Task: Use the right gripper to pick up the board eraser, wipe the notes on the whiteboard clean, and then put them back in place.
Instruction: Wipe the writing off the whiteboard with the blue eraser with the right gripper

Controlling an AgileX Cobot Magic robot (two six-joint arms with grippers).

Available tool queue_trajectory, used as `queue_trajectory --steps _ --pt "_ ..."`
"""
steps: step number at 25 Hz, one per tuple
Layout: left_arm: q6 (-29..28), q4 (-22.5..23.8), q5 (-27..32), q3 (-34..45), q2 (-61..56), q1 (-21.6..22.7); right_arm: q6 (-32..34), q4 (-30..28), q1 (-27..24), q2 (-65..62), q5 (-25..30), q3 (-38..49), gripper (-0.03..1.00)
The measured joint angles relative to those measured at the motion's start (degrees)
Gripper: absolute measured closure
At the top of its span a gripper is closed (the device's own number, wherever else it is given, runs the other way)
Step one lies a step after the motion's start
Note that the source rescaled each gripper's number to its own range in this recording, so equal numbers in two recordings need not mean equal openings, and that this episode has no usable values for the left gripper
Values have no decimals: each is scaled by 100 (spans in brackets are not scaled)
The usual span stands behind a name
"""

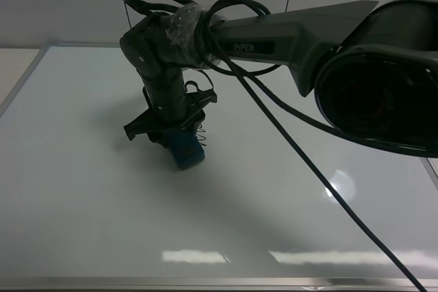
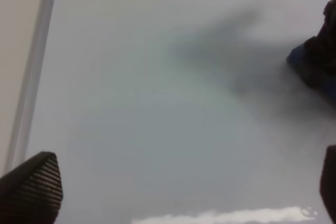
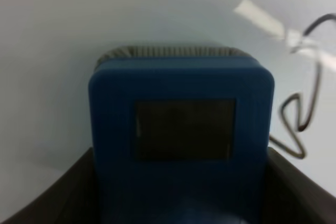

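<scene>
Right wrist view: the board eraser [image 3: 181,129] fills the frame, its blue plastic back towards the lens and a strip of grey felt [image 3: 173,52] showing along its far edge.
Jaws: the right gripper [image 1: 176,138] has its jaws closed tight on the eraser's two opposite sides, one dark finger on each. Nothing else is in them.
Other arm: the left gripper [image 2: 178,195] hangs over bare board with its jaws spread wide and holds nothing.
Location: the eraser is down at the whiteboard [image 1: 82,189], left of centre in the exterior high view. What shows of the notes [image 1: 201,132] lies just beside it.
Handling: expect a light, rigid plastic shell over a soft felt sole. It is not fragile, but the smooth sides could slip if you bear down hard.
Where to hold: take it by the shell's sides, as it is held now, and keep the fingers off the felt.
Facing: the felt faces the board and the inset back faces the wrist.
Long axis: it runs out from between the jaws, slanting towards the lower right in the exterior high view. You cannot tell whether the sole sits flat.
</scene>
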Motion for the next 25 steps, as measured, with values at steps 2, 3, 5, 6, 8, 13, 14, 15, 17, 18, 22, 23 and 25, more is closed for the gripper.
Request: queue_trajectory --steps 2,3,5,6,8,13,14,15,17,18,22,23,25 --pt "0 0 0 0 0 0 18 -120 0 6 20 0 95" --pt "0 0 0 0 0 0 18 -201 0 6 35 0 95" --pt "0 0 0 0 0 0 18 -349 0 13 69 0 95" --pt "0 0 0 0 0 0 18 -423 0 15 84 0 95" --pt "0 0 0 0 0 0 18 -496 0 19 89 0 95" --pt "0 0 0 0 0 0 33 -568 -26 37 21 18 95" --pt "0 0 0 0 0 0 33 -562 -45 37 -24 51 95" --pt "0 0 0 0 0 0 33 -555 -62 37 -69 79 95" --pt "0 0 0 0 0 0 35 -555 -72 29 -179 173 95" --pt "0 0 0 0 0 0 57 -555 -72 13 -219 204 95" --pt "0 0 0 0 0 0 126 -556 -104 -34 -364 348 95" --pt "0 0 0 0 0 0 126 -550 -112 -38 -378 367 95" --pt "0 0 0 0 0 0 126 -518 -156 -45 -395 368 95"
